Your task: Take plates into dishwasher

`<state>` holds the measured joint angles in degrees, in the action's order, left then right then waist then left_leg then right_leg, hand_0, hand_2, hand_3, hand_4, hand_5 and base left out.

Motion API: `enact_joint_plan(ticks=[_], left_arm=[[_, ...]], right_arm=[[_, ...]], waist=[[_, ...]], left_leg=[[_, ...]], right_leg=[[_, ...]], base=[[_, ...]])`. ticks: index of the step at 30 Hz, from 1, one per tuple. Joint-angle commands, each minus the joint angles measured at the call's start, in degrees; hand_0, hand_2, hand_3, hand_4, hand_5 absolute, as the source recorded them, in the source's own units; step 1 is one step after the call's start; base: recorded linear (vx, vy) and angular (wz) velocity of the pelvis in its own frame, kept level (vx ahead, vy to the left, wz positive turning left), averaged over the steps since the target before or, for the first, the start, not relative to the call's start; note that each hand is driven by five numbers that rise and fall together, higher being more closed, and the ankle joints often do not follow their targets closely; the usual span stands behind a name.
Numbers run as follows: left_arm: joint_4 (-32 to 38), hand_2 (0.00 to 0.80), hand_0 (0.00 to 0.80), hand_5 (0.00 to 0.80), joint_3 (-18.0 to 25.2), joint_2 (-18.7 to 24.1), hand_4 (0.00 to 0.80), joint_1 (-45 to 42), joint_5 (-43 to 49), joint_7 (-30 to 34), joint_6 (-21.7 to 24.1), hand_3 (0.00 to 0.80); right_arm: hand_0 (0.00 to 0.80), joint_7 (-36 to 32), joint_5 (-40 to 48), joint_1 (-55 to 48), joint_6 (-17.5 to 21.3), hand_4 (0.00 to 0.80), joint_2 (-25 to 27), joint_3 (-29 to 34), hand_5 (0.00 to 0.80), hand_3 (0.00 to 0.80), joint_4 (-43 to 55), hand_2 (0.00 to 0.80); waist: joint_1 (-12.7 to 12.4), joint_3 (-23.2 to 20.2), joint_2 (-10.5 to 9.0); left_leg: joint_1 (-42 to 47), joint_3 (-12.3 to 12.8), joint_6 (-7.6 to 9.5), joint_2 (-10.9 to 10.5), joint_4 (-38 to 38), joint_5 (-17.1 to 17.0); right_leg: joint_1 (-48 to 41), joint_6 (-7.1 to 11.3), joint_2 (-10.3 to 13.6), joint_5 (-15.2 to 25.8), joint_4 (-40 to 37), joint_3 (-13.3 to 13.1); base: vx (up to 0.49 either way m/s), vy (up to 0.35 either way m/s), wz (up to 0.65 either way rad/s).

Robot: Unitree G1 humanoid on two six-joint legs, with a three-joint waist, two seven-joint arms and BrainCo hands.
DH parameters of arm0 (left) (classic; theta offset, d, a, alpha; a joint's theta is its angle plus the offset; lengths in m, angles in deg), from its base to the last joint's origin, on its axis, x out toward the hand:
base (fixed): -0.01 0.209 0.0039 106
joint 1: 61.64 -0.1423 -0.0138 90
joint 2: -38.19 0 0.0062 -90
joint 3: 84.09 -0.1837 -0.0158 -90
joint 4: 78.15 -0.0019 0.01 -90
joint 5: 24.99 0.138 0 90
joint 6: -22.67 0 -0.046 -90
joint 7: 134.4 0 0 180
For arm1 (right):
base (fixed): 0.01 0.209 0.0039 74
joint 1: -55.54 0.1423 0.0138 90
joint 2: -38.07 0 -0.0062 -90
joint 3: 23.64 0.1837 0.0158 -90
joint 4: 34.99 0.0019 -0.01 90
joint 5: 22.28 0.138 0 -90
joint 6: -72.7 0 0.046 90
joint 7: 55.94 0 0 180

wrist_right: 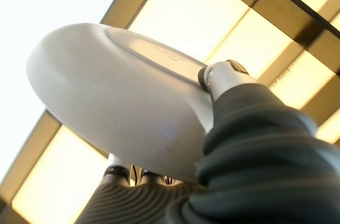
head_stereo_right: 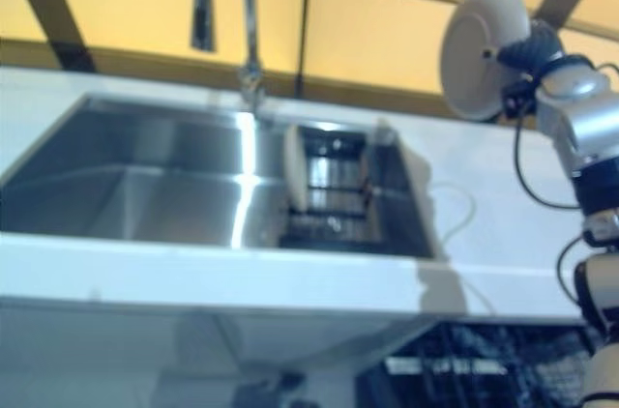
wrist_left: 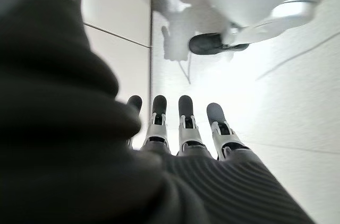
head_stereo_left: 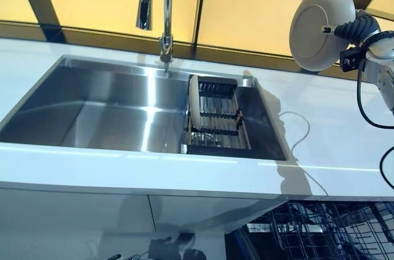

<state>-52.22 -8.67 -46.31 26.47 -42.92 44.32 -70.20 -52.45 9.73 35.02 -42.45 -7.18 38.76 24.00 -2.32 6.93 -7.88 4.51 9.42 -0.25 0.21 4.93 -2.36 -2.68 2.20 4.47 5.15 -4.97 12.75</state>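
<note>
Holding a plate (head_stereo_left: 320, 28) high in my right robot hand (head_stereo_left: 356, 29), fingers pinching its rim; left robot hand (wrist_left: 183, 128) open. Swinging down to the dishwasher rack (head_stereo_left: 326, 229), it could clip the tabletop (head_stereo_left: 332, 149).

One white round plate (head_stereo_left: 320, 27) is held up in the air by the right hand (head_stereo_left: 356, 29), well above the counter, tilted on edge with its underside (foot ring visible) facing the camera. A second white plate (head_stereo_left: 193, 101) stands upright on its rim in the dark wire rack (head_stereo_left: 217, 118) inside the steel sink (head_stereo_left: 111, 112). The dishwasher rack (head_stereo_left: 320, 229) shows below the counter, at lower right.
</note>
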Motion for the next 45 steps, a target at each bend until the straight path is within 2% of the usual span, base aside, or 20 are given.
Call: enact_joint_plan(ticks=[1,6,12,18,22,30,40,45], left_arm=[[-2.31,0.0,0.0,0.0,-0.75,1.54,0.0,0.91,2.89,-0.45,-0.33,0.0],[-2.43,0.0,0.0,0.0,0.32,2.39,0.0,0.89,4.37,0.15,-0.57,0.0],[-2.47,0.0,0.0,0.0,1.03,2.34,0.0,1.71,5.5,0.39,-0.72,0.0],[-2.44,0.0,0.0,0.0,1.21,2.36,0.0,2.75,6.02,1.14,-0.61,0.0],[-2.91,0.0,0.0,0.0,1.98,2.76,0.0,2.72,5.83,1.48,-0.74,0.0],[-3.56,0.0,0.0,0.0,3.24,3.05,0.0,2.77,5.85,1.96,-0.4,0.0],[-3.57,0.0,0.0,0.0,3.99,2.52,0.0,3.63,7.11,3.06,0.12,0.0],[-3.4,0.0,0.0,0.0,3.76,2.48,0.0,4.09,7.4,2.65,-0.13,0.0]], right_arm=[[0.8,-0.54,-4.44,3.02,3.95,0.8,7.52,-1.12,0.8,0.8,2.06,0.8],[0.8,-3.18,-4.67,-3.15,3.42,0.8,10.56,3.01,0.8,0.8,4.58,0.8],[0.8,-9.13,-7.22,-11.55,4.87,0.8,12.23,7.95,0.8,0.8,4.79,0.8],[0.8,-15.04,-5.94,-22.91,4.66,0.8,13.65,15.44,0.8,0.8,5.77,0.8],[0.8,-18.94,-8.57,-30.58,4.73,0.8,14.36,20.59,0.8,0.8,6.91,0.8],[0.8,-25.76,-13.61,-37.74,4.49,0.8,15.04,23.11,0.8,0.8,6.14,0.8],[0.8,-32.49,-21.11,-45.43,5.11,0.8,15.85,26.61,0.8,0.8,4.62,0.8],[0.8,-33.97,-27.72,-49.37,4.99,0.8,16.14,28.13,0.8,0.8,3.16,0.8]], waist=[[-0.22,-2.0,1.26],[1.35,-2.35,1.25],[2.92,-2.32,1.5],[4.79,-1.92,1.39],[6.23,-1.72,1.63],[8.1,-0.22,2.03],[10.41,0.64,1.79],[11.06,1.02,1.99]], left_leg=[[2.01,1.13,2.11,-1.18,0.07,7.16],[2.29,2.77,2.46,-0.72,0.07,7.29],[3.15,3.97,3.1,-0.5,0.07,7.82],[3.32,5.2,3.34,0.02,0.07,8.02],[3.09,6.02,3.21,0.21,0.07,7.98],[2.55,7.72,2.94,0.52,0.07,8.08],[2.17,9.0,2.45,1.03,0.07,8.32],[2.29,8.65,2.18,1.23,0.07,8.83]], right_leg=[[-2.55,4.07,-1.06,-3.31,-0.03,-0.02],[-1.79,4.28,-1.39,-2.77,-0.03,-1.6],[-1.54,4.51,-1.78,-2.44,-0.03,-3.6],[-1.02,4.34,-2.53,-2.25,-0.03,-5.56],[-0.35,4.2,-2.9,-2.18,-0.03,-6.75],[1.23,3.99,-3.55,-1.99,-0.03,-8.81],[2.11,3.86,-4.22,-1.93,-0.03,-10.08],[2.0,4.09,-4.41,-2.35,-0.03,-10.34]], base=[[-0.054,-0.018,-0.09],[-0.044,-0.024,-0.18],[-0.019,-0.027,-0.25],[-0.001,-0.069,-0.21],[0.006,-0.061,-0.14],[-0.02,-0.044,-0.15],[-0.005,-0.03,-0.12],[-0.005,-0.025,-0.02]])
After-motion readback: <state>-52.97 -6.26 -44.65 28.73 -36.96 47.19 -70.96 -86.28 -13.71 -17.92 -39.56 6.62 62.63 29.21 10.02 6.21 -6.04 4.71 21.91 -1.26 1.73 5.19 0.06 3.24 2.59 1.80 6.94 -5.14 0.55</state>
